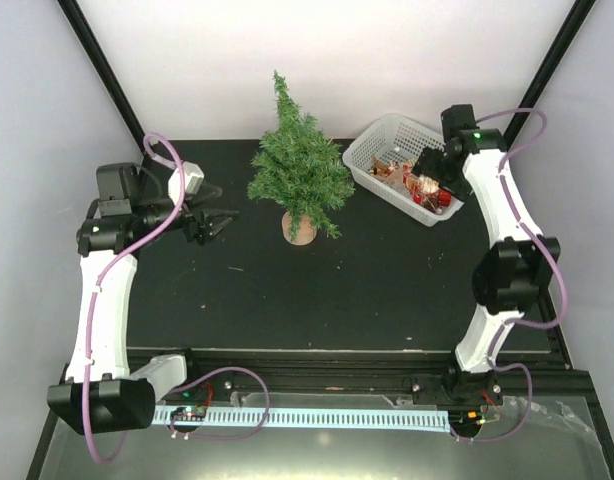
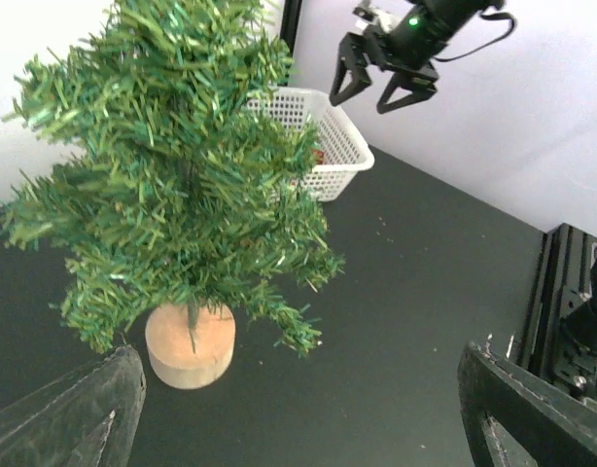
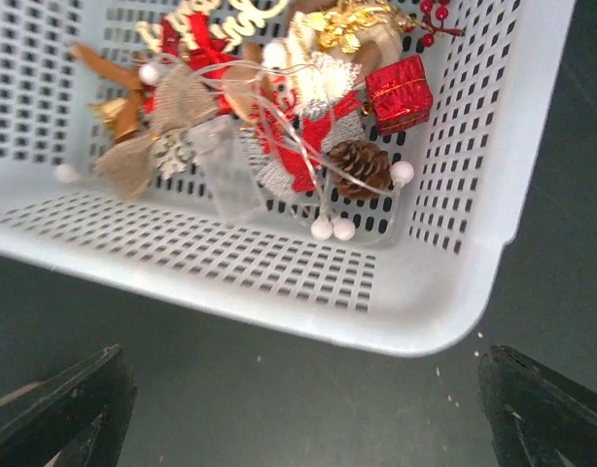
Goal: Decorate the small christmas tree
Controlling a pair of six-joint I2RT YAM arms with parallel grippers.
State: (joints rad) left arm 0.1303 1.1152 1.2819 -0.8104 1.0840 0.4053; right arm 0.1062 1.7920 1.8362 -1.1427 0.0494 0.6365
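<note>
One small christmas tree [image 1: 299, 170] stands upright, tip up.

The small christmas tree [image 1: 299, 170] stood upright a little above the middle of the top view, resting on the dark table [image 1: 387, 280]. Its bristly green needle branches spread from a narrow pointed tip at the upper middle of the frame down to a wide, ragged skirt. A small round pot base [image 2: 190, 345], light brown and smooth, sat flat beneath it. In the left wrist view the tree filled the upper left, its lowest branches overhanging the base at the lower left.
</note>
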